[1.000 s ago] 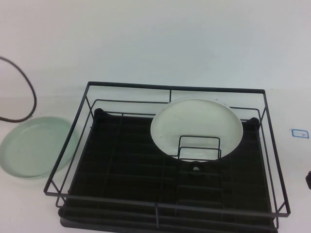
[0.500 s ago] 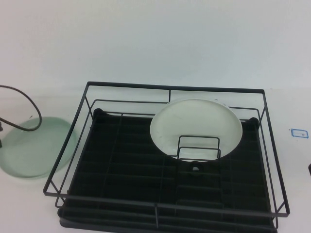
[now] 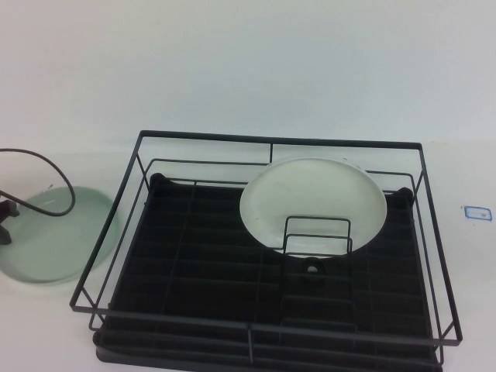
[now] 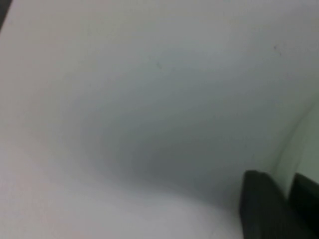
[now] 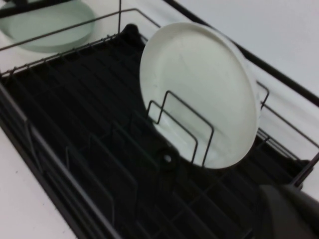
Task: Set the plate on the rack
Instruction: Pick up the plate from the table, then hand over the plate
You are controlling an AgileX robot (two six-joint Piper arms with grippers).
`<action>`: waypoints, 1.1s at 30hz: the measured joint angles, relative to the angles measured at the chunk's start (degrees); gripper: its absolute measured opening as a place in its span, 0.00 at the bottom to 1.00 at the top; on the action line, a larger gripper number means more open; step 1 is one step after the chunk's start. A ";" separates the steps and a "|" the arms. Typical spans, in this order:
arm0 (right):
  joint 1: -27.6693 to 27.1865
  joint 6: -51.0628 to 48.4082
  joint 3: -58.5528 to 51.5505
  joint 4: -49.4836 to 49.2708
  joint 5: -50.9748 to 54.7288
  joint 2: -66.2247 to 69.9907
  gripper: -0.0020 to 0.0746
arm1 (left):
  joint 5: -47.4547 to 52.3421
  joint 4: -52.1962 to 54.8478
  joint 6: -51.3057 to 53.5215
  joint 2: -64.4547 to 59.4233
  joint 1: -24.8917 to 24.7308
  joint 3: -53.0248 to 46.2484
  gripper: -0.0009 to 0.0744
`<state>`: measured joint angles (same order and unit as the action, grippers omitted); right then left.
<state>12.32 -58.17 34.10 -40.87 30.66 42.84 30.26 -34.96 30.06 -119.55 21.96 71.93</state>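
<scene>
No legible text or markings.

Left end effector (image 3: 5, 211): cut off by the high view's left edge; finger state indeterminable. Its wrist view is blurred, showing mostly a pale surface, with dark finger parts (image 4: 264, 209) at the bottom right. Right end effector (image 5: 289, 211): a dark blurred mass at the corner. Plate (image 3: 54, 232): partly screened by the rack (image 3: 139, 163) wires. Rack's near edge is cropped.
</scene>
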 joint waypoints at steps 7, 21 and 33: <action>0.00 -0.10 0.00 -2.21 -4.55 0.00 0.02 | -0.66 -7.45 4.68 4.53 0.85 0.00 0.01; 0.00 -0.21 0.00 -12.96 -4.71 0.00 0.02 | 2.27 -10.29 10.51 40.03 -0.27 0.10 0.02; 0.00 -9.62 3.72 -40.25 8.37 1.40 0.23 | 1.50 -23.23 13.31 64.57 -24.56 -21.18 0.01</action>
<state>12.32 -67.78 37.82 -81.12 39.03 44.25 31.76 -58.20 43.37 -54.98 -2.60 50.76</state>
